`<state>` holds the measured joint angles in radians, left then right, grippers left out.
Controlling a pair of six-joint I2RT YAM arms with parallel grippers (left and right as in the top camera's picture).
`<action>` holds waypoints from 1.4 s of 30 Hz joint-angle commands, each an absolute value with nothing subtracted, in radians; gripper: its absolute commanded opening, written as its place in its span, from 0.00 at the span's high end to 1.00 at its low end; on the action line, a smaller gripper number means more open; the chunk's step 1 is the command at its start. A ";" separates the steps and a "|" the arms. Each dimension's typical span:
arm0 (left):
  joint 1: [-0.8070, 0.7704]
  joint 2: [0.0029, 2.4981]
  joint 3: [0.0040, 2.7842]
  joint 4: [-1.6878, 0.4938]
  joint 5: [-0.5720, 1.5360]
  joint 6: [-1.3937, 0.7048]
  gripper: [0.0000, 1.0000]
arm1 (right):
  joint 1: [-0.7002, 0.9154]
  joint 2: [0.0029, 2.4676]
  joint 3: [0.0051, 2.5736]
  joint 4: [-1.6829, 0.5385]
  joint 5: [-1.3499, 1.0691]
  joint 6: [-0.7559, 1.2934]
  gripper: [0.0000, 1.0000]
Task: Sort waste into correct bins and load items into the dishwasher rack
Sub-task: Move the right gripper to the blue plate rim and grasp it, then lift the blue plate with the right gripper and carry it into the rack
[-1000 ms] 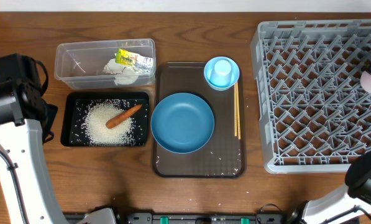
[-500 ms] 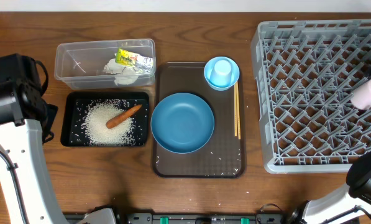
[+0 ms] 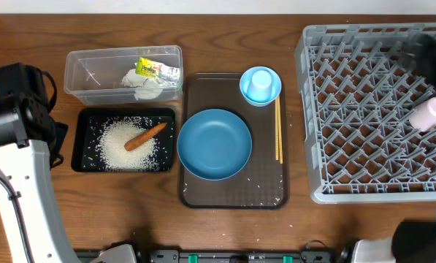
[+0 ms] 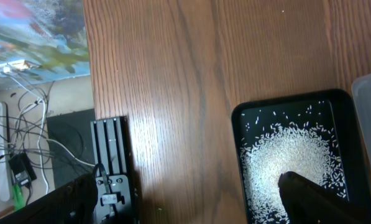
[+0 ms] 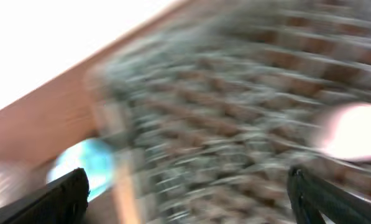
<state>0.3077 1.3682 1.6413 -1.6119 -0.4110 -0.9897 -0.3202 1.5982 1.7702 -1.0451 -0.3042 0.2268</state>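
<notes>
Brown serving tray (image 3: pixel 265 183) at mid-table. On it, filling its left half: large blue bowl (image 3: pixel 214 144), upright. At its far right corner, overlapping the rim: small light-blue bowl with a light-blue cup (image 3: pixel 261 85) in it. Along its right edge, lying on it and parallel to that edge: wooden chopsticks (image 3: pixel 279 131). A few stray white grains on its bare near part

Just left of the serving tray, close but apart: black tray (image 3: pixel 81 139) holding a heap of white rice grains (image 3: pixel 119 146), with the orange carrot (image 3: pixel 146 136) lying slantwise on top. Left of the serving tray's far corner, just beyond the black one: clear plastic tub (image 3: pixel 86 73) holding the crumpled white tissue (image 3: pixel 146 86) and the yellow-green wrapper (image 3: pixel 153 69)

Right of the serving tray, with a strip of bare wood between: grey dishwasher rack (image 3: pixel 364 117). Among its pegs, well to the right of the serving tray: light pink cup (image 3: pixel 429 114), tipped on its side, lying free in the overhead view

Left gripper (image 4: pixel 194 202) well left of the serving tray, above the wood beside the black tray; jaws spread wide, gripping nothing. Right gripper (image 5: pixel 191 205) far right of the serving tray, over the rack; wrist view badly blurred, yet fingers (image 5: pixel 54 199) visible at both lower corners, so jaws wide apart with nothing between them
</notes>
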 commanded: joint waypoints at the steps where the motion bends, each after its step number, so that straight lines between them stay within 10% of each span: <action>1: 0.314 1.368 1.640 -1.689 -0.435 -0.984 0.05 | -0.169 1.532 1.774 -1.080 -0.530 0.227 0.01; 13: 0.314 1.368 1.640 -1.689 -0.435 -0.984 0.05 | 0.404 1.613 1.696 -1.233 -0.028 0.438 0.01; 17: 0.314 1.368 1.640 -1.689 -0.435 -0.984 0.05 | 0.507 1.676 1.615 -1.208 0.045 0.545 0.23; 42: 0.314 1.368 1.640 -1.689 -0.435 -0.984 0.05 | 0.653 2.029 1.432 -0.989 -0.004 0.659 0.53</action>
<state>0.3077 1.3682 1.6413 -1.6119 -0.4110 -0.9897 0.6552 2.0098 1.4467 -0.9943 -0.0212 0.6277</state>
